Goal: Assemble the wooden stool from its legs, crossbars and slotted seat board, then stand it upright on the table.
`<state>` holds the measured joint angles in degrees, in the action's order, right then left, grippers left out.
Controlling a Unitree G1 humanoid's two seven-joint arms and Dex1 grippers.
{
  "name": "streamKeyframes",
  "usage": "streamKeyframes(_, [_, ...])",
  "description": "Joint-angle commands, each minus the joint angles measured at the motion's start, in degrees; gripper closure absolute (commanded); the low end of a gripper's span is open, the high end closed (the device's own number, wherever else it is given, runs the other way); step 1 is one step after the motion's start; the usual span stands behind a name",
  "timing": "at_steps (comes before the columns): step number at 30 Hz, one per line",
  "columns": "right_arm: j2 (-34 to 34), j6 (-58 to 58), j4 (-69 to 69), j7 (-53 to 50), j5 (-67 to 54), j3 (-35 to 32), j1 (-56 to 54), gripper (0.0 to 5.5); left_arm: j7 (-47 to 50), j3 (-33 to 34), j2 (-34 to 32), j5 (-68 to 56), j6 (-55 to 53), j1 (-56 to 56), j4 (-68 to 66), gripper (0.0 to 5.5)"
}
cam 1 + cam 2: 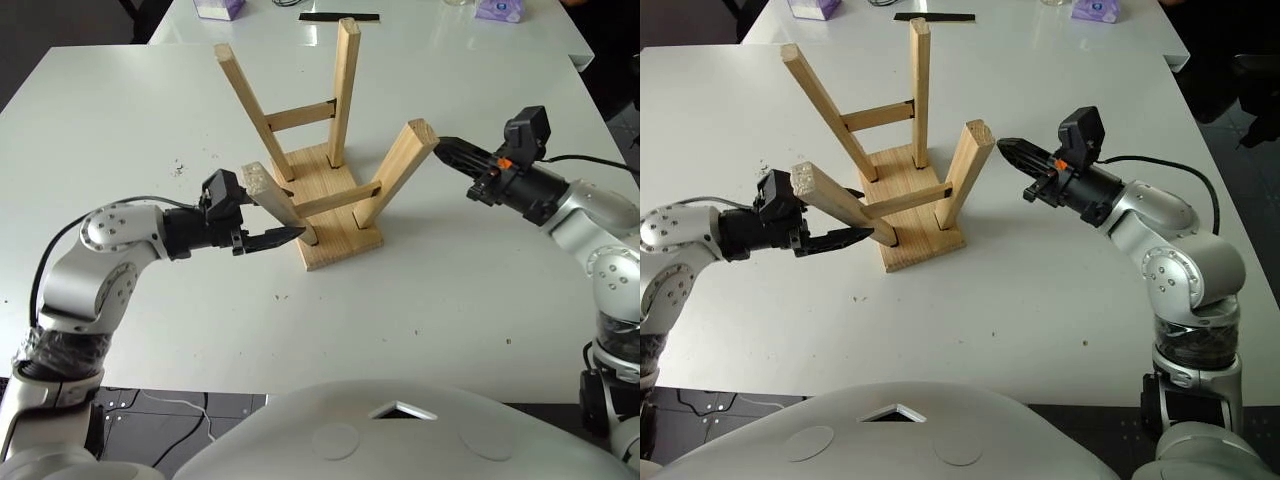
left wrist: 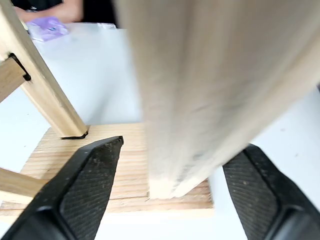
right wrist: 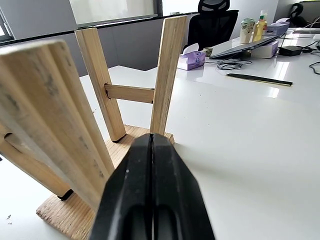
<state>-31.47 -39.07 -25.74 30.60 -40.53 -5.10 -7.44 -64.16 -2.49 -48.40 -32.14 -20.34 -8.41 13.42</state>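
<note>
The wooden stool stands upside down, its slotted seat board flat on the white table and its legs pointing up. One crossbar joins the two far legs; another crossbar joins the two near ones. My left gripper is open, its fingers on either side of the near-left leg about halfway up, with gaps showing to the wood. My right gripper is shut with nothing in it, its tip just beside the top end of the near-right leg.
Two purple tissue packs and a black strip lie at the table's far edge. Small dark crumbs lie to the left of the stool. Bare tabletop stretches in front of the stool.
</note>
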Motion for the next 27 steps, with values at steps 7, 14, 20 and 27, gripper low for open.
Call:
streamKeyframes(7, [10.6, 5.8, -4.7, -10.4, 8.7, 5.6, 9.5, 5.5, -7.6, -1.4, -3.4, 4.7, -1.5, -9.2, -5.6, 2.07])
streamKeyframes(14, [12.2, 7.6, -0.7, -12.8, 13.5, 5.1, 8.2, 5.5, -0.8, 7.6, -3.0, 3.1, -3.7, 0.1, -0.2, 2.07])
streamKeyframes(20, [12.3, 8.8, 2.1, -11.4, 15.1, 5.2, 6.5, 5.5, 4.6, 13.8, -1.1, 3.0, -3.6, 7.7, 2.6, 2.07])
streamKeyframes(27, [14.2, 9.0, 3.4, -16.9, 19.8, 3.5, 3.6, 5.5, 27.3, 20.5, 8.3, 11.5, -6.2, 18.5, 1.8, 2.07])
